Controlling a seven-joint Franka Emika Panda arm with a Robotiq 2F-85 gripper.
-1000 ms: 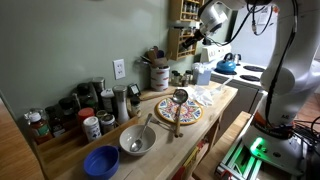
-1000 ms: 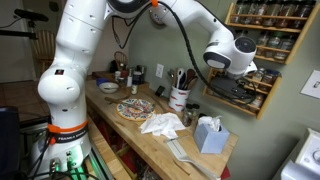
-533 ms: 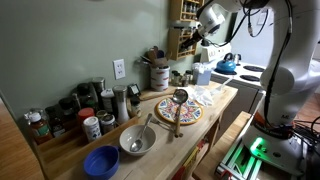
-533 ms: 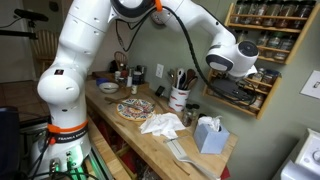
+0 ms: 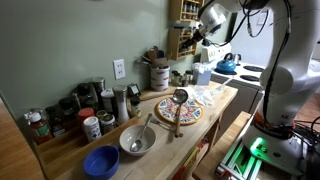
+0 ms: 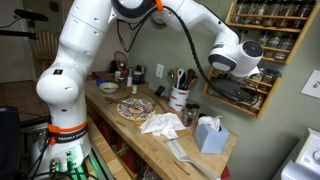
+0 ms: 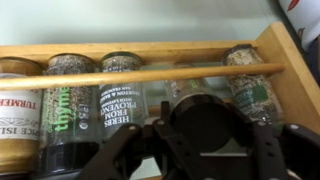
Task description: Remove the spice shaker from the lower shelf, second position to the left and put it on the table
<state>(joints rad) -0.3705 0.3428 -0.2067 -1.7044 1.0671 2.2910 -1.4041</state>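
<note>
In the wrist view my gripper (image 7: 200,142) is shut on the spice shaker (image 7: 200,120), a glass jar whose round black lid faces the camera. It stands on the lower shelf (image 7: 285,70) behind a wooden rail, second jar from the right edge of this picture. Black fingers (image 7: 128,150) press on both sides of it. In both exterior views the gripper (image 6: 246,84) (image 5: 199,36) reaches into the brown wall rack (image 6: 262,45) above the table (image 6: 150,142) (image 5: 218,108); the shaker itself is hidden there.
Other spice jars (image 7: 122,95) flank the shaker on the shelf. On the table are a patterned plate (image 5: 178,111), a white bowl (image 5: 137,140), a blue bowl (image 5: 101,161), a utensil crock (image 5: 159,73), a tissue box (image 6: 208,133) and a white cloth (image 6: 160,123). A blue kettle (image 5: 227,64) sits on the stove.
The jaws have closed from open onto the shaker. The arm has edged slightly closer to the rack.
</note>
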